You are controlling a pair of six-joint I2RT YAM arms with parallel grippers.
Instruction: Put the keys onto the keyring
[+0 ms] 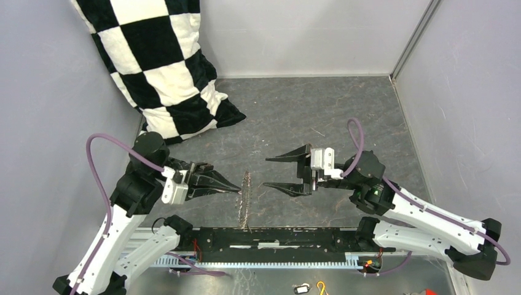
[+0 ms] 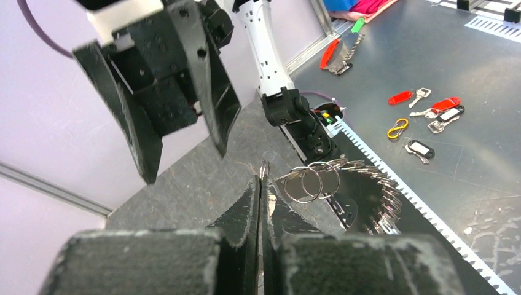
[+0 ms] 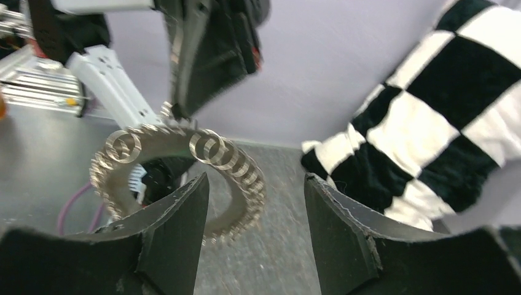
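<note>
1. left gripper (image 1: pixel 237 189): jaws shut tight, pinching the rim of the keyring (image 1: pixel 246 200). In the left wrist view the thin hoop edge pokes out right at the tips of the fingers (image 2: pixel 253 203).
2. keyring: stands on edge straight off the left tips and shows as a thin line from the top camera. Its rim is fringed all round with small metal rings. In the left wrist view the fringe fans out to the right of the pinch. Can't tell if its low edge touches the table (image 1: pixel 319 123).
3. right gripper (image 1: pixel 266 173): jaws wide apart, gripping nothing. Its tips are just beside the keyring, on the side away from the left gripper, and not touching it. In the right wrist view the hoop sits ahead and a bit left of the gap, with its lower arc hidden behind the left finger.
4. black rail (image 1: pixel 276 236): runs between the arm bases.
5. keys (image 2: pixel 420 94): lie flat, far beyond the left tips past the rail, with red plastic pieces beside them. They are well apart from both grippers and the hoop. Can't pick out a black head.
6. yellow hook (image 2: pixel 397 128) and dark tag (image 2: pixel 421 149) with a white face: lie near the keys. Any writing on the tag is too small to read.
7. checkered pillow (image 1: pixel 166 67): black and white, farthest off, leaning on the wall behind the left gripper.
</note>
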